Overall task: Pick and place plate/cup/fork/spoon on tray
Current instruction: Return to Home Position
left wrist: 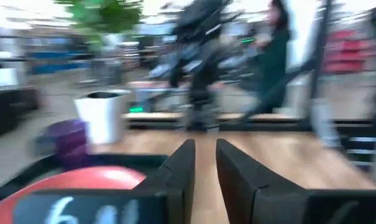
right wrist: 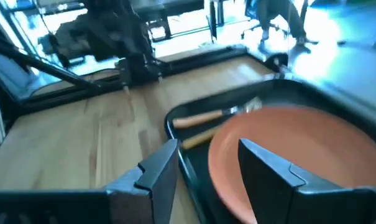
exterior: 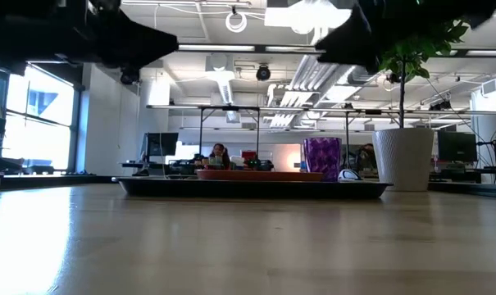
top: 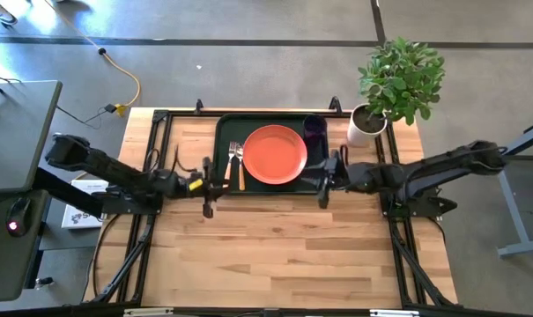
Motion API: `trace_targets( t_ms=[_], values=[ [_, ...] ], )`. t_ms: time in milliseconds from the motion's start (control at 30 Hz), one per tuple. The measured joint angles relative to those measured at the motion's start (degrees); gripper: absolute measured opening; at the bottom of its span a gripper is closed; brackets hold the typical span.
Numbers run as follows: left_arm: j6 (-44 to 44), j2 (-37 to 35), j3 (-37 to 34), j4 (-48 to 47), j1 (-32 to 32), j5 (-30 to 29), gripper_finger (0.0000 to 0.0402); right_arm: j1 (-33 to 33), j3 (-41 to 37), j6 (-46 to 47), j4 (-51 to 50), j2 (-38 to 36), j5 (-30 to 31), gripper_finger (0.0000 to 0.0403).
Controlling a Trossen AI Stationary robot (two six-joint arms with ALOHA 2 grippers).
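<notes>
The dark tray (top: 224,132) lies at the table's far middle. On it rest the coral plate (top: 274,154), the purple cup (top: 315,132) upright at its far right corner, and the fork (top: 233,157) and spoon (top: 241,172) side by side left of the plate. My left gripper (top: 215,185) hovers at the tray's near left corner, open by a narrow gap (left wrist: 204,165) and empty. My right gripper (top: 319,180) hovers at the tray's near right corner, partly open (right wrist: 203,162) and empty. The right wrist view shows the plate (right wrist: 299,155), fork (right wrist: 200,119) and spoon (right wrist: 197,142).
A white pot with a green plant (top: 368,126) stands right of the tray, close to the cup. Bare wooden table (top: 275,255) spreads between the tray and the near edge. People sit in the room behind (exterior: 219,153).
</notes>
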Motion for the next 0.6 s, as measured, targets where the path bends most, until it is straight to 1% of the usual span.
trace_targets(
  t_ms=[33, 67, 100, 133, 233, 333, 400, 500, 600],
  values=[
    [-0.9, 0.0, 0.6, -0.4, 2.4, 5.4, 0.005, -0.1, -2.7, 1.4, 1.9, -0.9, -0.3, 0.016],
    [-1.6, 0.2, 1.3, -0.8, 4.6, 8.9, 0.0045, -0.2, -5.1, 2.3, 4.1, -1.7, -0.5, 0.016],
    [-1.9, 0.4, 2.0, -1.5, 6.5, 11.0, 0.004, -0.3, -7.0, 2.9, 6.1, -2.2, -0.4, 0.016],
    [-1.8, 0.5, 2.2, -2.2, 8.3, 11.8, 0.0035, -0.3, -8.7, 3.4, 8.4, -2.5, -0.5, 0.0159],
    [-1.9, 0.0, 2.8, -2.1, 12.3, 11.7, 0.0022, -0.2, -11.1, 4.2, 13.0, -3.4, -0.6, 0.0149],
    [-3.7, -4.6, 2.4, -5.8, 14.1, 11.5, 0.001, -0.1, -11.0, 2.8, 13.8, -4.9, -1.0, 0.0134],
    [-3.9, -10.5, 2.4, -11.7, 14.5, 11.3, 0.0004, 0.4, -10.3, 0.4, 12.1, -6.7, -1.9, 0.0122],
    [-3.9, -20.5, 2.4, -22.9, 14.3, 9.0, 0.0001, 1.0, -8.0, -5.9, 6.7, -10.9, -3.0, 0.0098],
    [-2.8, -29.9, 2.4, -32.9, 13.5, 6.3, 0.0002, 0.6, -6.5, -11.3, 0.0, -15.7, -4.4, 0.0052]
  ],
)
